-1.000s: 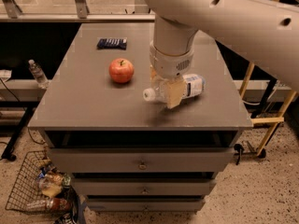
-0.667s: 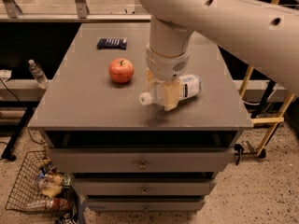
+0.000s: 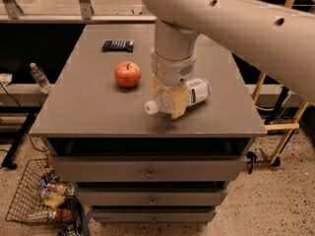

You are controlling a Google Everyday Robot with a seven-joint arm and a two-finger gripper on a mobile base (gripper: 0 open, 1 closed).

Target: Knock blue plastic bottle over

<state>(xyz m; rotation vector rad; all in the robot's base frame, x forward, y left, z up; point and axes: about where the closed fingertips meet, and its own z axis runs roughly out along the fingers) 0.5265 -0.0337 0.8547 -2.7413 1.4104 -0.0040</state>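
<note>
The blue plastic bottle (image 3: 195,92) lies on its side on the grey table (image 3: 98,112), white cap (image 3: 150,107) pointing left toward the front, label end to the right. My gripper (image 3: 170,101) hangs from the big white arm directly over the bottle's middle, its tan fingers (image 3: 178,103) in front of the bottle and hiding part of it. The gripper sits just right of the red apple (image 3: 128,74).
A flat dark-blue snack packet (image 3: 118,45) lies at the table's back left. A small clear bottle (image 3: 38,77) stands on a shelf off the table's left. A wire basket (image 3: 42,200) with items sits on the floor at lower left. Drawers (image 3: 150,171) front the table.
The gripper and arm have shifted slightly left over the lying bottle. The bottle has slid a little left with it; the apple and packet have not moved.
</note>
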